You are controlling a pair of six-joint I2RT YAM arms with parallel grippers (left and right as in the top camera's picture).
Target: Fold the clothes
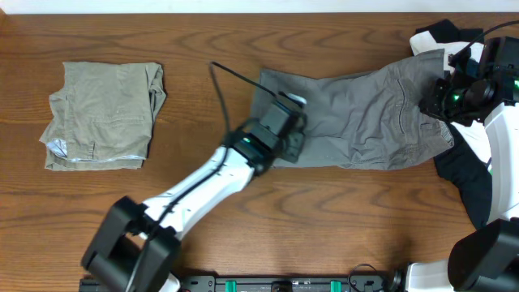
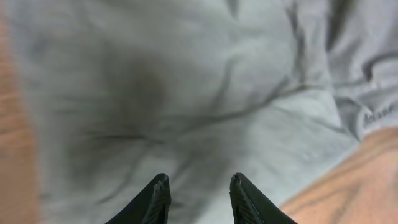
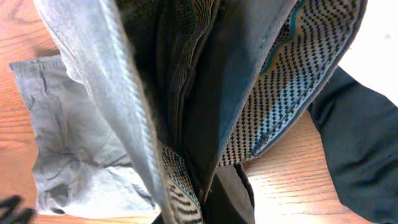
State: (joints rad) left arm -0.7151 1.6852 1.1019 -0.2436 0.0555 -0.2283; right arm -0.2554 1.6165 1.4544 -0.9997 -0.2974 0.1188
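The clothes, a pair of grey creased shorts (image 1: pixel 365 113), lie spread across the middle right of the wooden table (image 1: pixel 243 32). My left gripper (image 1: pixel 288 123) hovers over their left end. In the left wrist view its gripper (image 2: pixel 200 186) is open, with wrinkled grey cloth (image 2: pixel 186 93) lying below the gap. My right gripper (image 1: pixel 438 93) is at the shorts' right end, shut on the waistband. In the right wrist view the lifted waistband (image 3: pixel 205 93) with its patterned lining (image 3: pixel 292 87) hides the fingers.
A folded khaki pair of shorts (image 1: pixel 101 113) lies at the far left. A black garment (image 1: pixel 466 174) lies under and beside the right arm, with white cloth (image 1: pixel 426 36) at the back right corner. A thin black cable (image 1: pixel 231 75) rises from the left arm.
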